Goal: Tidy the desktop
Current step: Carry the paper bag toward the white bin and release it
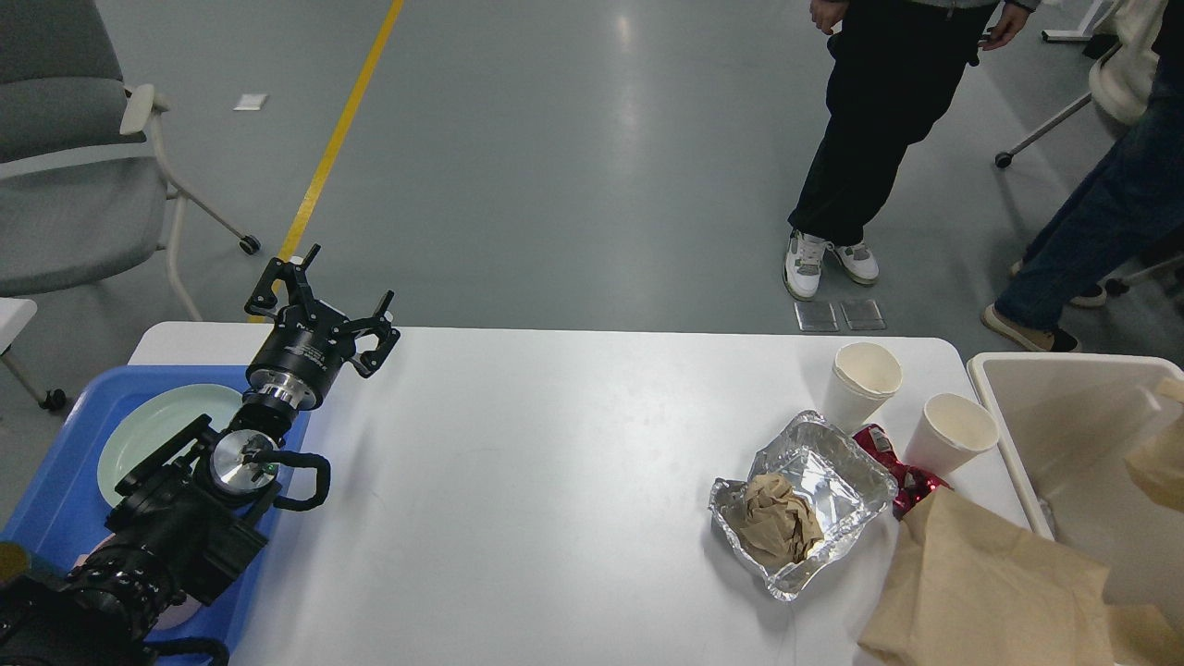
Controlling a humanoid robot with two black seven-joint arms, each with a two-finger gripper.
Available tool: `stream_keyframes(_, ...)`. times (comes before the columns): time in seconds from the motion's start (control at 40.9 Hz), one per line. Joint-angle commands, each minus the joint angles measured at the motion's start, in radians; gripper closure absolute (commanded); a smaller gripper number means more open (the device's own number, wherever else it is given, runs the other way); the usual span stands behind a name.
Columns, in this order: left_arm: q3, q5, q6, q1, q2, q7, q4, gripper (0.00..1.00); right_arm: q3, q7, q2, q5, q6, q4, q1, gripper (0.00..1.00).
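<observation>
The white desktop [555,462] fills the middle of the head view. At its right end lie a foil tray [832,467] with a crumpled brown paper wad [775,520] in it, two white paper cups [860,379] [953,430], a red wrapper [905,476] and a flat brown paper bag [990,592] at the front right corner. My left gripper [324,301] is open and empty, raised over the desktop's far left edge. My right gripper is out of view. A part of another brown bag [1161,462] shows inside the beige bin [1045,407].
A blue tray [51,490] with a pale green plate [157,425] sits at the left under my left arm. A grey chair [74,185] stands at the far left. Two people [879,92] stand beyond the table's far right side.
</observation>
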Motion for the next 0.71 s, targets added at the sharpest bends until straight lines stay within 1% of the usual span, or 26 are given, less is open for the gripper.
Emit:
stream_keyframes(0.0, 0.000, -0.001, 0.000, 0.000, 0.000, 0.000, 0.000, 0.03, 0.108, -0.006, 0.016, -0.002, -0.022, -0.032, -0.088, 0.00)
stream_keyframes(0.293, 0.000, 0.001, 0.000, 0.000, 0.000, 0.000, -0.001, 0.03, 0.114, -0.008, 0.016, -0.005, -0.018, -0.029, -0.083, 0.00)
stream_keyframes(0.44, 0.000, -0.001, 0.000, 0.000, 0.000, 0.000, 0.000, 0.03, 0.119, -0.006, 0.025, -0.021, 0.011, 0.008, 0.006, 0.00)
stream_keyframes(0.513, 0.000, 0.001, 0.000, 0.000, 0.000, 0.000, -0.001, 0.03, 0.107, -0.006, 0.010, -0.047, 0.060, 0.091, 0.120, 0.00)
stream_keyframes(0.611, 0.000, 0.001, 0.000, 0.000, 0.000, 0.000, -0.001, 0.03, 0.099, -0.005, -0.042, -0.103, 0.160, 0.242, 0.361, 0.00)
stream_keyframes(0.66, 0.000, -0.001, 0.000, 0.000, 0.000, 0.000, 0.000, 0.03, 0.091, -0.005, -0.064, -0.143, 0.241, 0.334, 0.485, 0.00)
stream_keyframes(0.684, 0.000, 0.001, 0.000, 0.001, 0.000, 0.000, -0.001, 0.03, 0.076, -0.005, -0.068, -0.192, 0.326, 0.414, 0.600, 0.00)
